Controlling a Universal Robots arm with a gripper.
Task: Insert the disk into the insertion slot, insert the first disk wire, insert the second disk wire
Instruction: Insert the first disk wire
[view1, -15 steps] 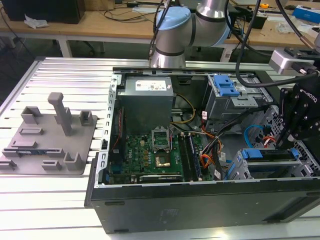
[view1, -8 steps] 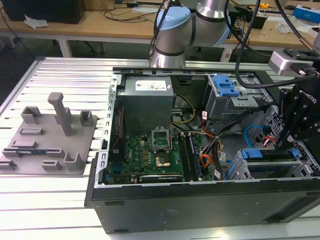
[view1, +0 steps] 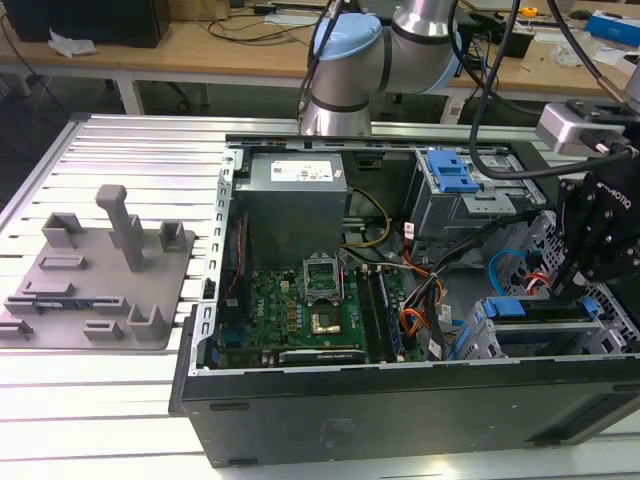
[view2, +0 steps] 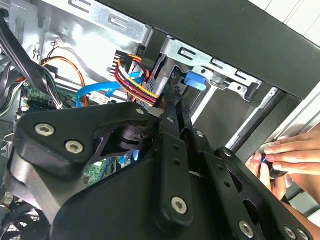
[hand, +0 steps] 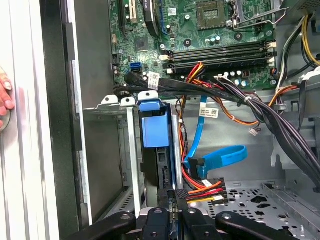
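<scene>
While one disk (hand: 152, 131) sits in the one insertion slot (hand: 131, 150), the gripper (hand: 174, 200) pinches together beside one blue wire (hand: 220, 157), its grip partly hidden.

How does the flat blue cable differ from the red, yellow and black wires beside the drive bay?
The blue cable is one flat ribbon curled in a loop; the coloured wires are several thin strands running nearly straight. Both end in connectors near the disk.

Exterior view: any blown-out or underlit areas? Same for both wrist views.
Exterior view: table slats glare white, case side panel reads near black. First wrist view: table strip blown out, bay beside the disk in shadow. Second wrist view: gripper is a dark unlit mass.
</scene>
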